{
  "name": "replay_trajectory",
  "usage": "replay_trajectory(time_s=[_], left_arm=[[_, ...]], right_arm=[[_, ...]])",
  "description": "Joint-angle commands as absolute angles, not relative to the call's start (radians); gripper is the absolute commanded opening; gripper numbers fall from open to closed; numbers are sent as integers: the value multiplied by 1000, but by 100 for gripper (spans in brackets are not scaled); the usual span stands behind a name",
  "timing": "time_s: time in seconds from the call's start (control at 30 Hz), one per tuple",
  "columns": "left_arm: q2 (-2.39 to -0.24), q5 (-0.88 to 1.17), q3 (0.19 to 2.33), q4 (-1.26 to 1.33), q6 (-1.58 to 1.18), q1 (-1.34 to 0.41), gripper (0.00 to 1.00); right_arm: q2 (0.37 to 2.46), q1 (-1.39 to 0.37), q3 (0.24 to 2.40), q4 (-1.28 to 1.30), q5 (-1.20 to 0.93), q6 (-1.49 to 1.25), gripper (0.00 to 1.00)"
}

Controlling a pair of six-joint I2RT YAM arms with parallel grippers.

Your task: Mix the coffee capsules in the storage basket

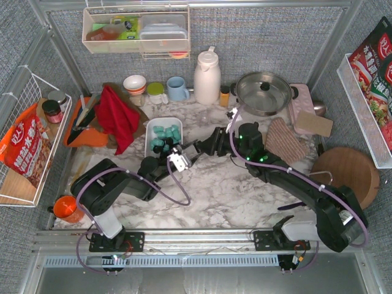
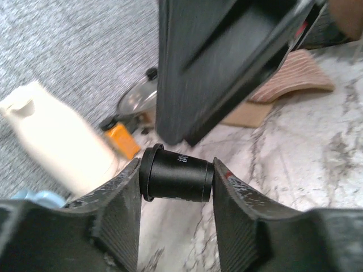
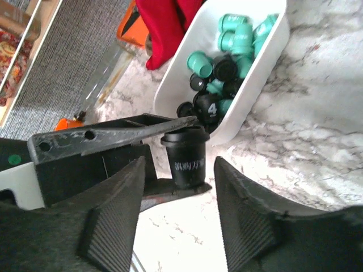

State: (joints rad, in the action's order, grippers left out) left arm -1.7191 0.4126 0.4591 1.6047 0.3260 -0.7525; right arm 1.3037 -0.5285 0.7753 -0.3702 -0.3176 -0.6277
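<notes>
The white storage basket (image 1: 149,139) stands left of centre and holds several teal and black coffee capsules (image 1: 165,138). In the right wrist view the basket (image 3: 249,107) and its capsules (image 3: 227,73) lie just beyond the grippers. My left gripper (image 1: 179,158) is shut on one black capsule (image 2: 177,173), held sideways between its fingers above the marble, just right of the basket. My right gripper (image 1: 199,149) is open and empty, and faces that capsule (image 3: 184,158) closely with a finger on each side, not touching it. The right gripper's dark body (image 2: 221,62) covers the upper middle of the left wrist view.
A red cloth (image 1: 117,116), bowl, cup and blue mug (image 1: 177,89) stand behind the basket. A white thermos (image 1: 207,76), a steel pot (image 1: 264,92), a striped mat (image 1: 285,139) and a round wooden board (image 1: 346,174) lie right. An orange cup (image 1: 66,208) stands near left.
</notes>
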Motion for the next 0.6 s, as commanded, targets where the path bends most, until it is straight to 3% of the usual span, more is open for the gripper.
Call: replay_trajectory(time_s=[0.0, 0.13, 0.27, 0.4, 0.57], left_arm=[[-1685, 282, 431, 1626, 315, -736, 37], [-1614, 208, 422, 1469, 246, -675, 35], [-1546, 25, 513, 1109, 141, -575, 38], [-1598, -38, 618, 914, 70, -488, 41], [-1754, 0, 796, 749, 14, -421, 48]], right_arm=[[1268, -522, 826, -255, -243, -553, 59], [1217, -503, 854, -129, -66, -479, 66], [1182, -503, 846, -30, 368, -280, 76], [1215, -488, 684, -253, 738, -78, 85], [1365, -401, 527, -572, 851, 29, 95]])
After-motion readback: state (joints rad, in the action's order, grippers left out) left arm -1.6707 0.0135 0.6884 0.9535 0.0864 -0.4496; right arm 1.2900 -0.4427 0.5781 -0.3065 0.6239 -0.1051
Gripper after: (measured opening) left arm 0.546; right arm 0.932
